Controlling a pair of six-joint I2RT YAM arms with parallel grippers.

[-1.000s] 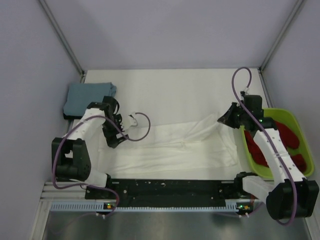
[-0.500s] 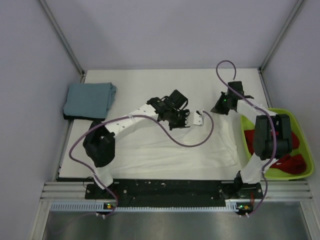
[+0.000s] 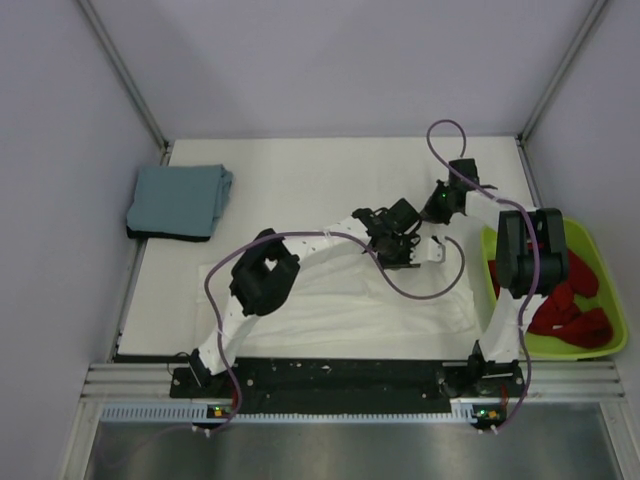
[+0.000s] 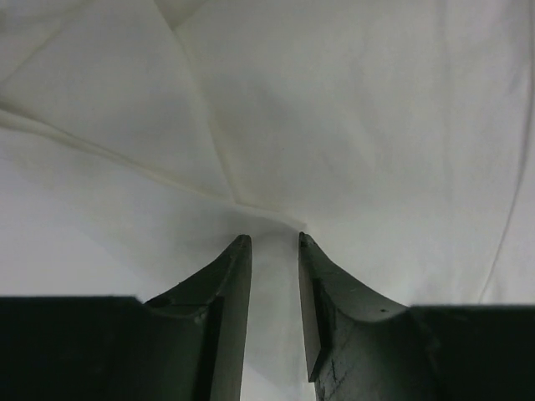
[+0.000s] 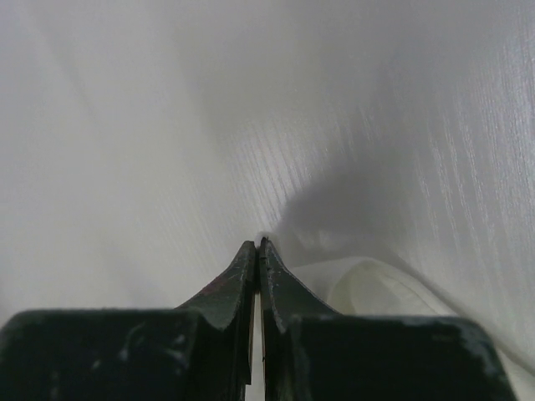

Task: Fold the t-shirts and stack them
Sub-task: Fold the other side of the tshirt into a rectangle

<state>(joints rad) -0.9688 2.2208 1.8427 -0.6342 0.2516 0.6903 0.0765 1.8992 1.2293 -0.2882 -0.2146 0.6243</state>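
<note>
A large white t-shirt [image 3: 330, 305] lies spread across the near half of the table. My left arm reaches far right across it. In the left wrist view my left gripper [image 4: 273, 238] has its jaws a narrow gap apart, tips down on the white cloth where creases meet. My right gripper [image 5: 260, 242] is shut at the shirt's far right part, and a fold of white cloth [image 5: 368, 288] comes out beside its right finger. From above, the two grippers, left [image 3: 400, 255] and right [image 3: 430, 213], are close together. A folded blue-grey t-shirt [image 3: 178, 198] lies on a black one [image 3: 160, 235] at the back left.
A lime-green bin [image 3: 600, 262] with red cloth [image 3: 570, 315] inside stands at the right edge, right beside the right arm. Purple cables loop over both arms. Grey walls close in the table at the left, back and right.
The left arm has swung from the table's left side across to the right, close to the right gripper. The right gripper has moved towards the back, and the raised shirt ridge has flattened.
</note>
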